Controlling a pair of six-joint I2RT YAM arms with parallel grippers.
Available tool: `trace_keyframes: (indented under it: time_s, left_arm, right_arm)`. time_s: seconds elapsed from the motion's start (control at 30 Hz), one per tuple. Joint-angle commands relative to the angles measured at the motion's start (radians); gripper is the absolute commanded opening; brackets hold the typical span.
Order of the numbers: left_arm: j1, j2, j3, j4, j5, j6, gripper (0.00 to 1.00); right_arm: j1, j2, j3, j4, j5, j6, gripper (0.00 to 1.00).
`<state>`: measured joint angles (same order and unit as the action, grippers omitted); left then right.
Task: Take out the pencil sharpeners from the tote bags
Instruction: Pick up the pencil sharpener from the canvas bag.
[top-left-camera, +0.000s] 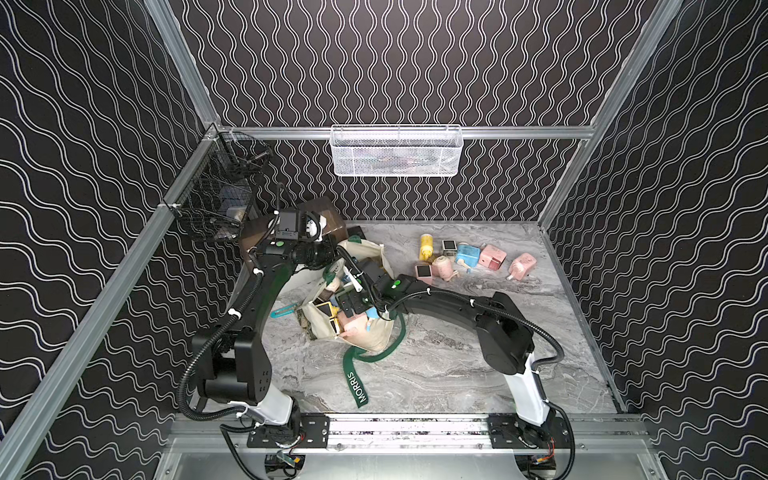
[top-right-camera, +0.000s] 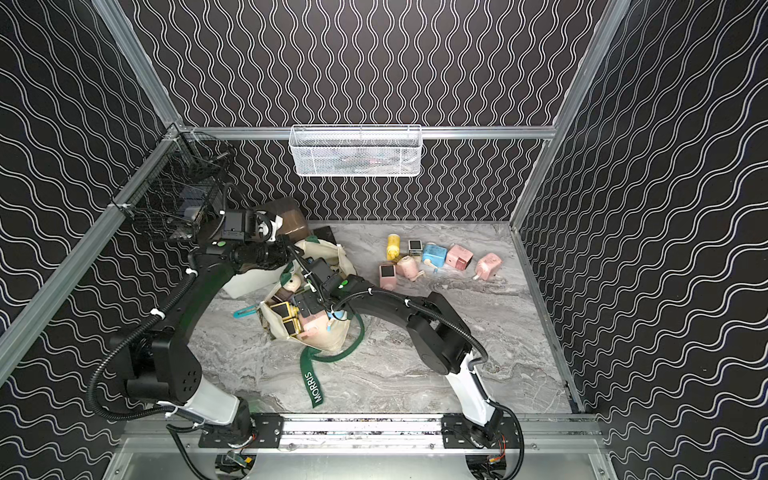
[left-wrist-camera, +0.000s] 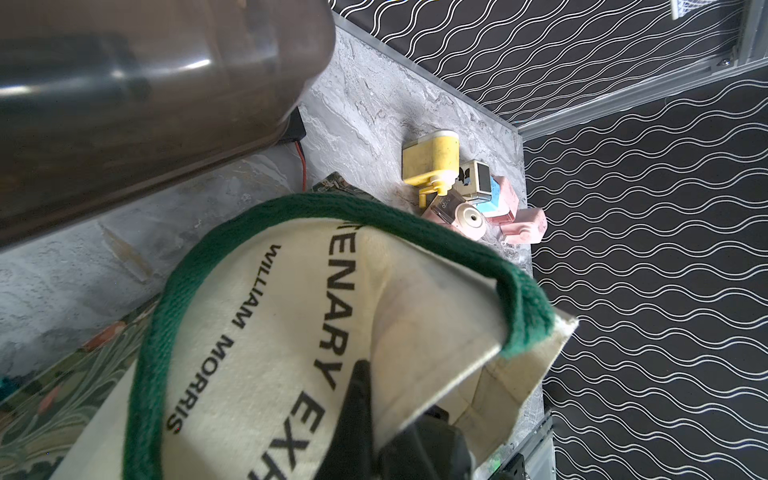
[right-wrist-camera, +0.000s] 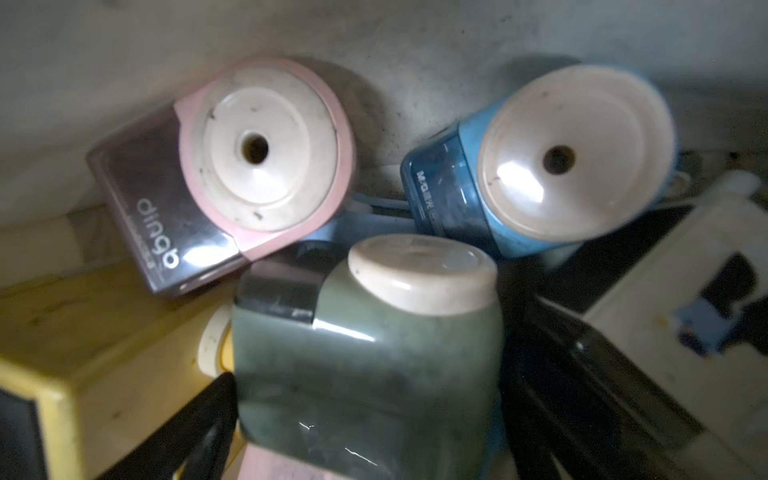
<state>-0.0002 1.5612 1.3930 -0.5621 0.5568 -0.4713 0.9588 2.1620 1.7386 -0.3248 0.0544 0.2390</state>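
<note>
Tote bag (left-wrist-camera: 286, 316) pinched by left gripper (left-wrist-camera: 388, 417) | right gripper (right-wrist-camera: 382, 399) spread astride green sharpener (right-wrist-camera: 365, 357)

In both top views the bag (top-left-camera: 370, 338) swallows your right gripper (right-wrist-camera: 370, 419), so you cannot see its tips. Its wrist view is dim and blurred; the green sharpener (right-wrist-camera: 365, 365) and yellow sharpener (right-wrist-camera: 83, 353) run off the edge. The white basket (top-left-camera: 453, 153) holds shapes too faint to tell.

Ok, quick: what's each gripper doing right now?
Left gripper: shut, pinching the tote bag at its rim.
Right gripper: open inside the bag, jaws straddling the green sharpener.
</note>
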Motion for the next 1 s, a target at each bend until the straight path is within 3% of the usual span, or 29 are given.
trace_keyframes:
  time_s: [0.0, 0.17, 0.53, 0.97]
  left_arm:
    - [0.001, -0.015, 0.001, -0.012, 0.018, 0.01, 0.0]
    - [0.0, -0.012, 0.003, -0.013, 0.02, 0.008, 0.0]
    - [0.0, -0.012, 0.004, -0.013, 0.019, 0.008, 0.0]
    - [0.0, -0.012, 0.004, -0.015, 0.015, 0.01, 0.0]
  right_arm:
    - [-0.009, 0.054, 0.046, -0.04, -0.014, 0.017, 0.99]
    - [-0.011, 0.117, 0.109, -0.065, -0.008, 0.012, 0.96]
    - [-0.011, 0.022, 0.04, -0.025, -0.023, -0.016, 0.66]
    - [-0.012, -0.119, -0.065, -0.023, -0.024, -0.045, 0.63]
